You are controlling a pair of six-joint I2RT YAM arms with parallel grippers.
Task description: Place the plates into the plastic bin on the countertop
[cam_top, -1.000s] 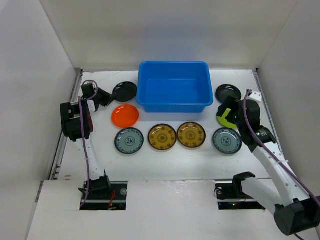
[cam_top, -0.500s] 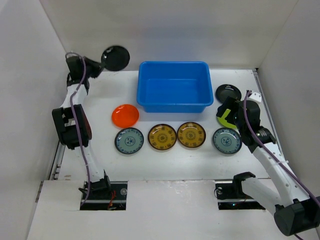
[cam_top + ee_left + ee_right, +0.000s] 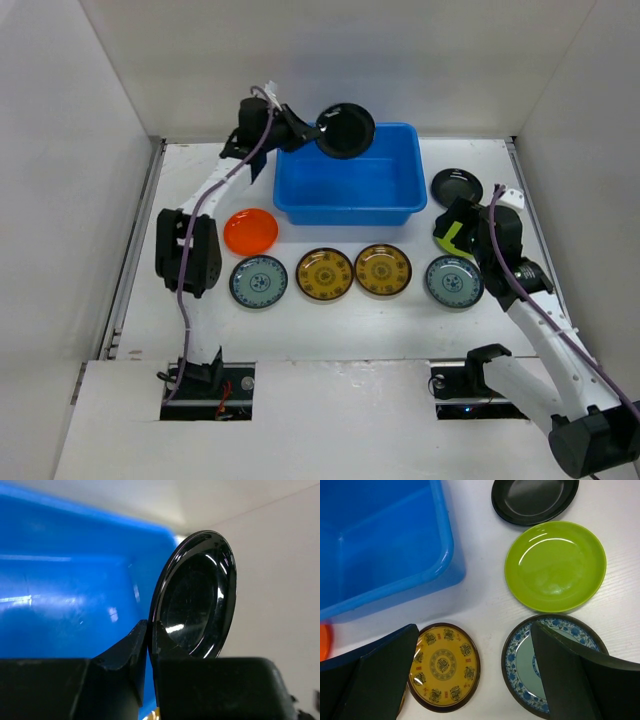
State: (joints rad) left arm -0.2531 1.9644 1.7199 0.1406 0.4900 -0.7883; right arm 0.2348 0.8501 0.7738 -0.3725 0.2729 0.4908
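Top view: the left gripper [image 3: 318,135] reaches to the far side of the bin [image 3: 345,212] and pinches a black plate [image 3: 346,129] by its rim. The plate is tilted up on edge above the bin's 12 o'clock rim. On the countertop [image 3: 330,320], the orange plate [image 3: 250,231] lies at the bin's 8 o'clock. Nearer the arms is a row of four plates: a blue-green plate [image 3: 259,281], two yellow plates [image 3: 324,274] [image 3: 383,269] and a second blue-green plate [image 3: 454,281]. The second black plate [image 3: 457,186] sits at the bin's 3 o'clock. The lime plate [image 3: 450,235] lies at its 4 o'clock, partly under the right arm.

Left wrist view: both fingers are pressed together on the black plate's lower rim. The plate stands nearly upright, with the blue bin wall at its 9 o'clock.

Right wrist view: the right gripper [image 3: 474,630] is spread wide and holds nothing. It appears to hang above the countertop, though its height is hard to judge. The lime plate is at 1 o'clock of the gap, with the second black plate beyond it. A yellow plate lies by the left finger, a blue-green plate is partly hidden behind the right finger, and the bin corner is at 10 o'clock.
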